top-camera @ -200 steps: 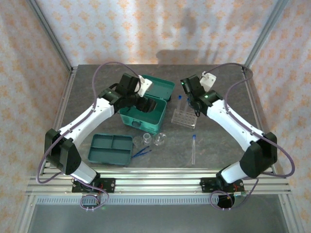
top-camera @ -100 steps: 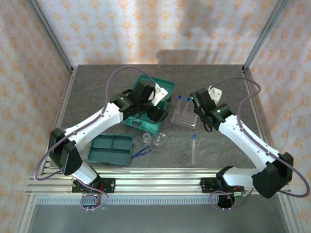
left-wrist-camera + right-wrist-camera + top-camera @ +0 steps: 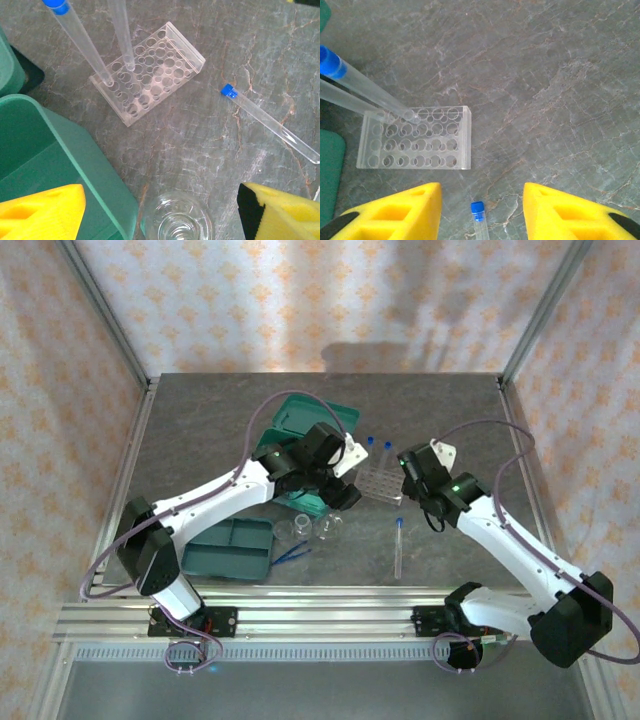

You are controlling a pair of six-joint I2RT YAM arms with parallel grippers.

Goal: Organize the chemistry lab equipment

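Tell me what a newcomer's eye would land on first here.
The clear rack in the middle of the table stands out first, with two blue-capped test tubes standing in it. A third tube lies loose on the table nearer the arm bases. The open teal case sits just left of the rack.

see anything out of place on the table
One blue-capped test tube lies flat on the table, apart from the rack, where two other tubes stand upright. Nothing looks spilled or broken.
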